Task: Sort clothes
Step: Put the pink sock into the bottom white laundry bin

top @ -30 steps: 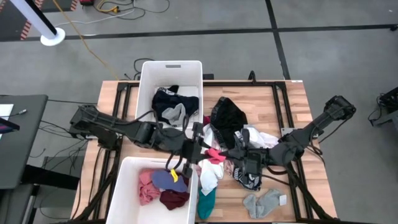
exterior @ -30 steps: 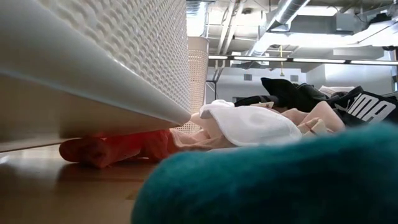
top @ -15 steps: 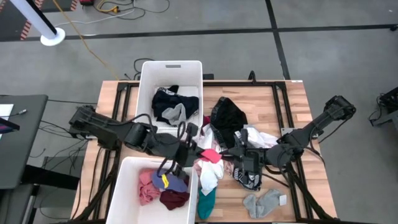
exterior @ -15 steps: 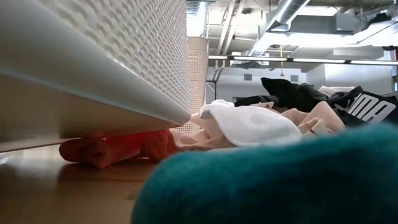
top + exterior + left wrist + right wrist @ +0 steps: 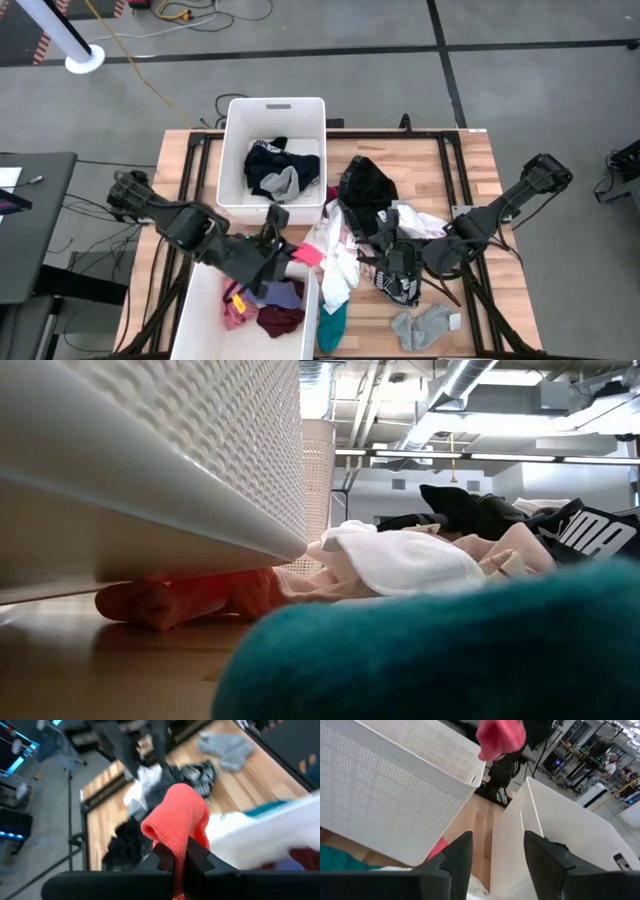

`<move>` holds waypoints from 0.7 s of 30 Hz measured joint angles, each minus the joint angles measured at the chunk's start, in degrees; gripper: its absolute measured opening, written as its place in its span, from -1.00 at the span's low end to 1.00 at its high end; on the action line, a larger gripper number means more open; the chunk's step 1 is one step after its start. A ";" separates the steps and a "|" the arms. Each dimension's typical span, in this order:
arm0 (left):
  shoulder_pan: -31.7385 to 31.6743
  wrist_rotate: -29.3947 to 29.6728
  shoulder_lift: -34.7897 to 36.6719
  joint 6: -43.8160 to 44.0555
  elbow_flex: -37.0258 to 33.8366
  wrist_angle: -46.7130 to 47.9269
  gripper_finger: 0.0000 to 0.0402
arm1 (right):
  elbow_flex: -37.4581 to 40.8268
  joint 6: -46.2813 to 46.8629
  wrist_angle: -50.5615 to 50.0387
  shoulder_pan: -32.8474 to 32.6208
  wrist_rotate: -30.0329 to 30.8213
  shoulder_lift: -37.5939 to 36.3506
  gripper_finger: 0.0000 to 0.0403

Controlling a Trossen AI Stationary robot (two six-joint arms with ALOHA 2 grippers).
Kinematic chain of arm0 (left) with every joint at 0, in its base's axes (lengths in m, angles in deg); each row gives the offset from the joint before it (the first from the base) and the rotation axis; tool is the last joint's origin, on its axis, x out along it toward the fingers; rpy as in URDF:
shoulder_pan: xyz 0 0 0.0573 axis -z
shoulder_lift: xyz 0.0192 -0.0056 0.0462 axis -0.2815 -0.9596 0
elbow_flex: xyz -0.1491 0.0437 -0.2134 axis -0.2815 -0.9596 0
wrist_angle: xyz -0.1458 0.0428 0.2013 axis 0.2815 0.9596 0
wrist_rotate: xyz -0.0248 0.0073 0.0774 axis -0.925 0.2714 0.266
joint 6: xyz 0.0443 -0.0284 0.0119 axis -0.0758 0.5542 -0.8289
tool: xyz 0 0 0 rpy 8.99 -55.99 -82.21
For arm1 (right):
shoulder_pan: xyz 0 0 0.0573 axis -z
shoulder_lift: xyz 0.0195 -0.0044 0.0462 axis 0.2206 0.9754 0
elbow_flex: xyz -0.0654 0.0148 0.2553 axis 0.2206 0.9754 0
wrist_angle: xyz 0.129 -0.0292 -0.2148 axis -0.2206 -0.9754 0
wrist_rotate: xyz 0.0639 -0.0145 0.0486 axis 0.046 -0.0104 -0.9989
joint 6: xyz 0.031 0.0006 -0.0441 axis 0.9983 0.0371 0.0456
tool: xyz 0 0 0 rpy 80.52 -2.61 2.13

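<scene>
My left gripper (image 5: 283,253) is clenched on a pink-red garment (image 5: 307,256). In the left wrist view the cloth (image 5: 180,820) stands pinched between my two fingers and folds over above them. The gripper hangs above the near bin (image 5: 205,300) at its far right corner, so the garment sits just at or outside the bin's right wall, not yet clearly over the interior. That near bin already holds pink, maroon and blue pieces (image 5: 265,308).

The relation that governs the next move: the bin's opening lies to the left of and slightly nearer than the held garment. I judge a short carry leftward over the rim is needed before release. Dropped where it hangs, it may catch on the rim or fall back to the table.

My right gripper (image 5: 385,252) is released, jaws apart, hovering well above the loose pile (image 5: 375,225) in the middle of the table, holding nothing. Its wrist view looks past the spread fingers (image 5: 457,860) toward both bins, with the pink-red garment (image 5: 500,737) hanging above the near bin's wall.

Further right along the near edge lie grey socks (image 5: 425,325). A teal piece (image 5: 331,323) lies by the near bin's right wall.

At the far edge, the far bin (image 5: 240,120) holds black and grey items (image 5: 275,170).
</scene>
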 joint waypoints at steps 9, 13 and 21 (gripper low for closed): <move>5.09 0.13 0.00 12.66 0.04 13.79 -0.98 | 0.00 4.02 -3.83 0.00 -0.02 0.00 -0.03; 7.69 -0.10 0.00 17.63 0.04 17.92 -0.97 | 0.00 5.57 -5.24 -0.40 -0.02 0.00 -0.04; 11.05 -4.58 -0.04 22.75 -3.69 18.16 -0.96 | 0.00 6.36 -5.56 -1.77 -0.04 0.00 -0.04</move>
